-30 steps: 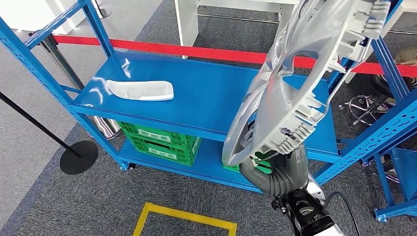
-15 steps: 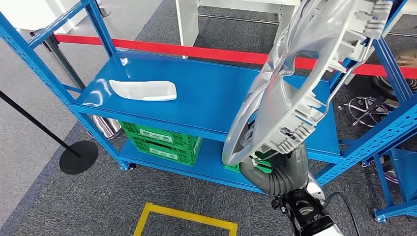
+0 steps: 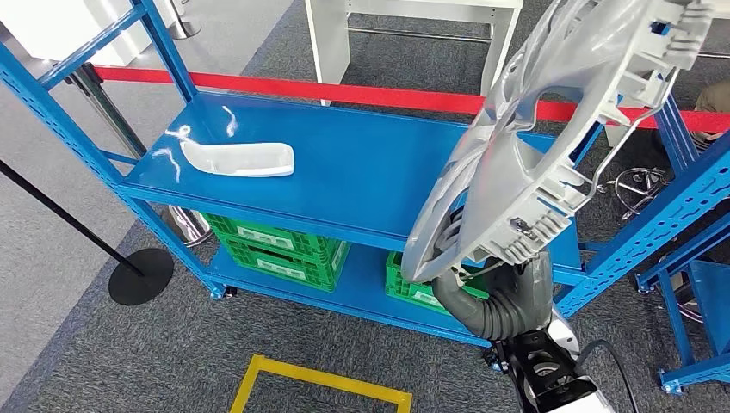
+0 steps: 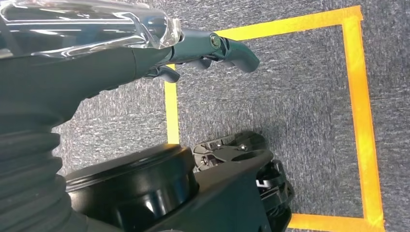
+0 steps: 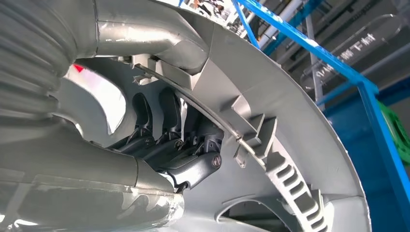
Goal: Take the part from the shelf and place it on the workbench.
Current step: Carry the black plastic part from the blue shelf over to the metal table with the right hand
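Observation:
A large silver wheel cover (image 3: 551,146) stands tilted on edge in front of the blue shelf (image 3: 361,172), its ribbed back side toward me. My right hand (image 5: 179,145) grips its rim from behind, with dark fingers hooked over the inner edge of the wheel cover (image 5: 290,121). In the head view the cover hides most of that hand; its grey ribbed wrist (image 3: 504,301) shows below the cover. My left hand (image 4: 193,48) hangs over the carpet with its fingers stretched out and nothing in them.
A white curved part (image 3: 237,158) lies on the shelf's upper level at the left. Green crates (image 3: 275,245) sit on the lower level. Red barrier tape (image 3: 344,89) runs behind. A second blue rack (image 3: 689,215) stands at the right. A yellow floor square (image 3: 318,383) and a black stanchion base (image 3: 140,275) are nearby.
The whole view has shifted a little. The wheel cover in my right hand has barely moved. The grip is unchanged.

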